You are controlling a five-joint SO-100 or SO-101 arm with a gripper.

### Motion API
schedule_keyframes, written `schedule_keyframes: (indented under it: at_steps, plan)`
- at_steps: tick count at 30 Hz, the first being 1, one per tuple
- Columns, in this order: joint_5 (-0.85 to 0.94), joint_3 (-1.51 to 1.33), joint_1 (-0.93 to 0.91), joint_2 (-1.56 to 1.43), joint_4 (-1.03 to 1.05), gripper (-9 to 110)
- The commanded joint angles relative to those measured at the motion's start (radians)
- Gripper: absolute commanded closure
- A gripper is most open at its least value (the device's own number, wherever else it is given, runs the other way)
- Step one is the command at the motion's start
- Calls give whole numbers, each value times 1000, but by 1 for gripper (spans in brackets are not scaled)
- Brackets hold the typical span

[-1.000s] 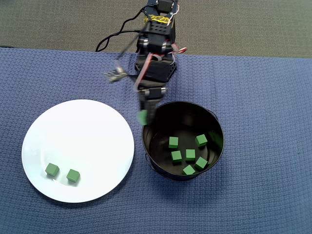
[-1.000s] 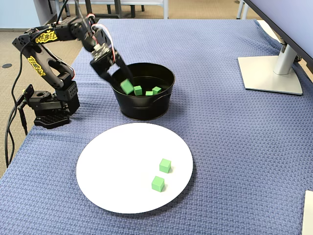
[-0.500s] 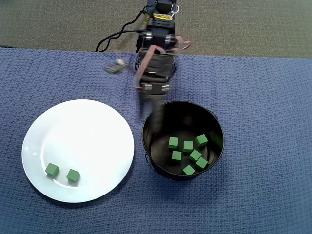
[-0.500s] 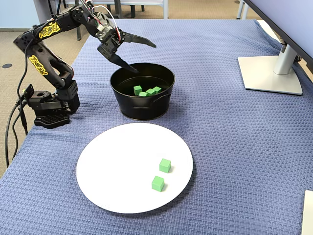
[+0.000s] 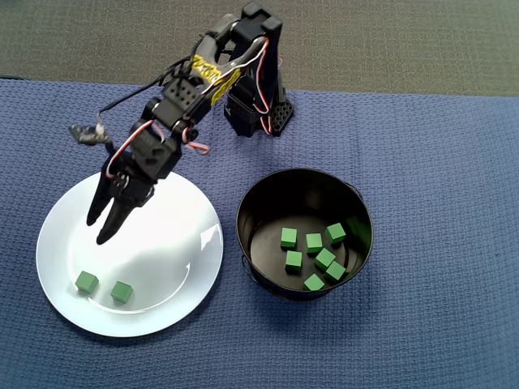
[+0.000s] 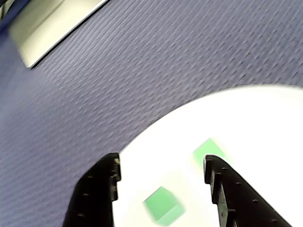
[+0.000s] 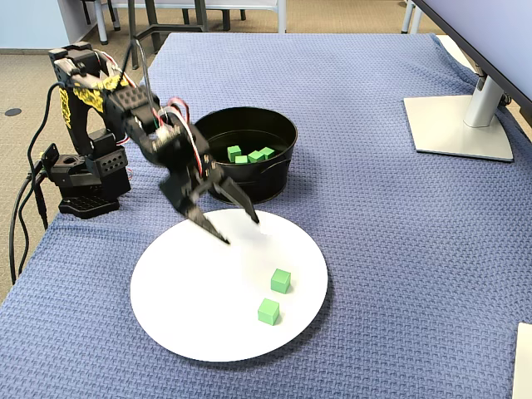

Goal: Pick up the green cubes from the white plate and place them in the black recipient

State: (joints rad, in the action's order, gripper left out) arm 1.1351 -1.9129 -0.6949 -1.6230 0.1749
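Two green cubes [image 5: 103, 287] remain on the white plate [image 5: 174, 212], near its rim farthest from the arm's base, while the gripper [image 5: 103, 228], fingers spread and empty, hangs over the plate's middle pointing their way, seven cubes already in the black pot [image 5: 358, 203].

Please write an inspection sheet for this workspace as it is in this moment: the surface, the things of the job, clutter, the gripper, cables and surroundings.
Surface: blue woven cloth covers the table.
Job's things: white plate holds two green cubes; black pot holds seven cubes.
Clutter: nothing seen on the cloth apart from a monitor stand at the far right and a white object at the bottom-right edge in the fixed view.
Gripper: gripper open and empty, above the plate, aimed toward the two cubes.
Cables: black cables hang beside the arm's base, off the table edge.
Surroundings: carpet floor beyond the table; chair legs at the top of the fixed view.
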Motion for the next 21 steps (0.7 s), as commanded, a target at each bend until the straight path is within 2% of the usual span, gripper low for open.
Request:
schedule_keyframes:
  at_steps: [1, 5, 7, 12, 16, 21]
  plan:
    - [2, 100, -20, 72, 15, 82]
    - [-69, 305, -21, 190, 275, 82]
    - [-100, 348, -21, 224, 334, 82]
    - [-153, 357, -18, 265, 345, 82]
    - [-199, 485, -18, 347, 414, 82]
    - [-204, 563, -20, 403, 388, 82]
